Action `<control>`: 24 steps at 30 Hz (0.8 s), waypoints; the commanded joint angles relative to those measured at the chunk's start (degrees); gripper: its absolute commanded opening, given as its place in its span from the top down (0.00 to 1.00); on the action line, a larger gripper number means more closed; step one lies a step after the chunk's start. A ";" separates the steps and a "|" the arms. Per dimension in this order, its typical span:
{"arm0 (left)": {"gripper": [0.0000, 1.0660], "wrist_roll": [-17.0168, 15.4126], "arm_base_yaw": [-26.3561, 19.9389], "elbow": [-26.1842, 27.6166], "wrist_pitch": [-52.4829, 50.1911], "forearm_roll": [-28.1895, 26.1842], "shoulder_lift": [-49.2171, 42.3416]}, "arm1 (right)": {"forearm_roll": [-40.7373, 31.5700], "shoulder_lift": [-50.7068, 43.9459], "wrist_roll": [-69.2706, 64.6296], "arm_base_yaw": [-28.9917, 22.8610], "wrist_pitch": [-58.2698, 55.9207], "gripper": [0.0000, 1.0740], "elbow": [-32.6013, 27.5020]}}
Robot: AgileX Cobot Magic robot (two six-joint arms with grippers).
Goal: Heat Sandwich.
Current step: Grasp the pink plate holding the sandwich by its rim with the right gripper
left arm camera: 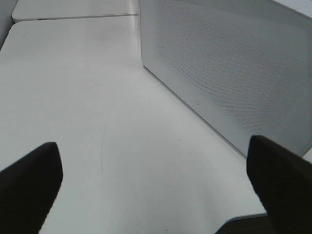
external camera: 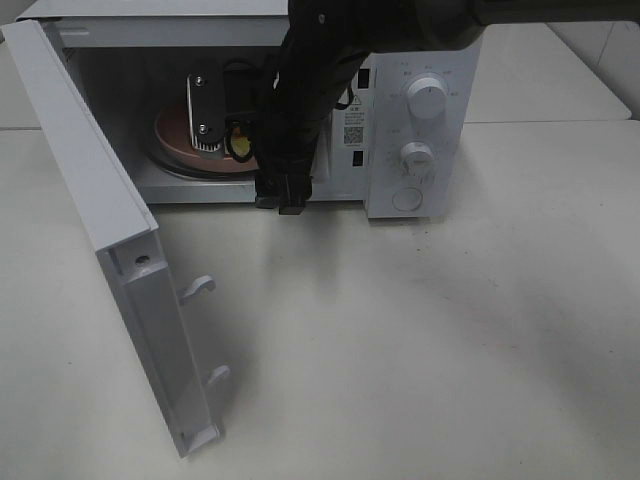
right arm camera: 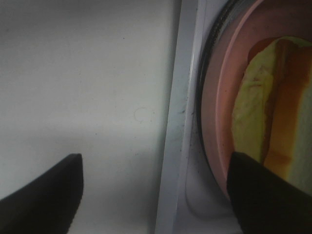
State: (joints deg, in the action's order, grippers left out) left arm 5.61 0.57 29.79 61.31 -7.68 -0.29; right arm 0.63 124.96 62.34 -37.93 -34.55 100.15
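Observation:
The sandwich (right arm camera: 273,107), pale bread with orange filling, lies on a round pink plate (right arm camera: 214,112) on the turntable inside the open microwave (external camera: 420,120). In the high view only a yellow bit of the sandwich (external camera: 240,148) and part of the plate (external camera: 172,135) show behind my right arm. My right gripper (external camera: 283,195) is at the front sill of the microwave's opening. In the right wrist view it (right arm camera: 153,195) is open and empty, just outside the plate's edge. My left gripper (left arm camera: 156,195) is open and empty over the table, beside a white perforated panel (left arm camera: 229,73).
The microwave door (external camera: 110,230) stands swung open to the left, with its latch hooks (external camera: 200,287) sticking out. Two control knobs (external camera: 427,100) and a round button are on the microwave's right panel. White tabletop (external camera: 420,340) lies in front.

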 commanded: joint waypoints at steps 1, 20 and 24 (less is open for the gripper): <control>0.08 -0.11 -0.29 -0.06 0.17 -0.52 -0.92 | -0.11 2.35 0.34 -0.40 0.17 0.29 2.58; 0.08 -0.11 -0.29 -0.06 0.17 -0.52 -0.92 | 3.09 13.01 -0.23 0.00 -3.32 0.29 15.13; 0.08 -0.11 -0.29 -0.06 0.17 -0.52 -0.92 | 3.32 13.81 -0.23 0.00 -3.32 0.29 16.62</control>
State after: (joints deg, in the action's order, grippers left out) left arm 5.61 0.57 29.79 61.31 -7.73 -0.29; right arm 3.67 138.77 62.34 -37.93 -37.64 116.25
